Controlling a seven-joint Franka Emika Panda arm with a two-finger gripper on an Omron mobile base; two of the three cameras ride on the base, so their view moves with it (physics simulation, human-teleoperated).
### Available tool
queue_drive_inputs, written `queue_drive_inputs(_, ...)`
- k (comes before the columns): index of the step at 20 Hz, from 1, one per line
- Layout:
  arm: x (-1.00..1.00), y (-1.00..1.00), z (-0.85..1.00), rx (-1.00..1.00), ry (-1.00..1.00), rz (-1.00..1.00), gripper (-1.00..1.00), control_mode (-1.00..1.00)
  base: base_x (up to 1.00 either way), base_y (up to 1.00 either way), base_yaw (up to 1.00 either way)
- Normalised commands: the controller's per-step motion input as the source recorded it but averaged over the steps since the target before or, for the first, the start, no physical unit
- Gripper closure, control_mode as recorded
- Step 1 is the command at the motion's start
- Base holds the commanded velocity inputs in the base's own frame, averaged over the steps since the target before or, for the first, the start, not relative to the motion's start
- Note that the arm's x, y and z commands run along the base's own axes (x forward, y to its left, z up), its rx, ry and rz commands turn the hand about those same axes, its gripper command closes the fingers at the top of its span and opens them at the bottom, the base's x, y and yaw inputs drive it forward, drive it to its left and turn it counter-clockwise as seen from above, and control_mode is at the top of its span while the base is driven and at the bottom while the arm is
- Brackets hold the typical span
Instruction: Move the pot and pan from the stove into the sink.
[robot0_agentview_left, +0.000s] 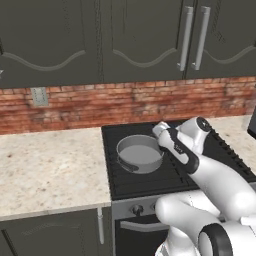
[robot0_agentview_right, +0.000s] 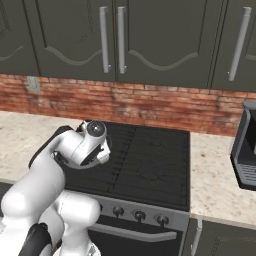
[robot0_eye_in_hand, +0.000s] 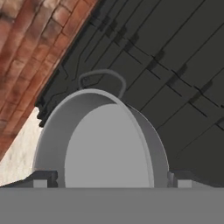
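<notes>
The end effector (robot0_eye_in_hand: 107, 181), fingers spread apart, straddles 1 pot (robot0_agentview_left: 140, 153) on 1 stove (robot0_agentview_left: 150, 180).

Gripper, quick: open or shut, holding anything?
Gripper: open, holding nothing; its fingertips stand either side of the pot on the stove.

You've got the pot (robot0_agentview_left: 139, 153) on the stove (robot0_agentview_left: 150, 180), left grate; counter (robot0_agentview_left: 50, 170) to its left, brick wall (robot0_agentview_left: 100, 102) behind.
</notes>
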Motion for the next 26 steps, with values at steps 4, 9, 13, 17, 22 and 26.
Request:
queue_drive_inputs(4, 0.06, 0.07, -0.25, 0.0, 0.05, 0.03, -1.0, -1.0, 0.0, 0.0, 0.0)
queue_drive_inputs(9, 0.1, 0.08, -0.27, 0.0, 0.04, 0.03, -1.0, -1.0, 0.0, 0.0, 0.0)
queue_drive_inputs(13, 0.07, 0.08, -0.27, 0.0, 0.03, 0.03, -1.0, -1.0, 0.0, 0.0, 0.0)
queue_drive_inputs(17, 0.06, 0.08, -0.26, 0.0, 0.02, 0.02, -1.0, -1.0, 0.0, 0.0, 0.0)
queue_drive_inputs(22, 0.08, 0.07, -0.27, 0.0, 0.05, 0.02, -1.0, -1.0, 0.0, 0.0, 0.0)
queue_drive_inputs(26, 0.08, 0.07, -0.28, 0.0, 0.05, 0.02, -1.0, -1.0, 0.0, 0.0, 0.0)
